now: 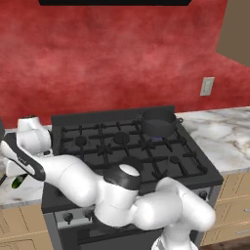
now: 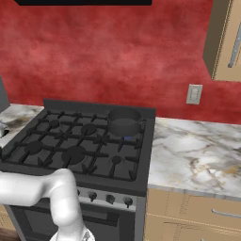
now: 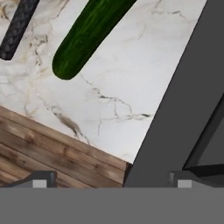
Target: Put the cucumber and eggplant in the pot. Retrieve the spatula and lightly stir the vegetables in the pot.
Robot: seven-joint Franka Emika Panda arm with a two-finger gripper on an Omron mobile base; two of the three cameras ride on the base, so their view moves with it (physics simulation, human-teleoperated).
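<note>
Over the marble table [image 3: 131, 87] left of the stove [image 1: 127, 141], we see the hand [image 3: 111, 179] hanging with its fingertips [image 3: 40, 179] wide apart and empty. The cucumber [image 3: 89, 33] lies ahead of it and off toward one tip, long axis slanting across the hand view. The arm bends low and leftward; the pot [image 1: 158, 122] waits on a rear burner.

Bare counter [image 3: 131, 87] btwn cucumber [image 3: 89, 33] & stove edge [image 3: 175, 109].
</note>
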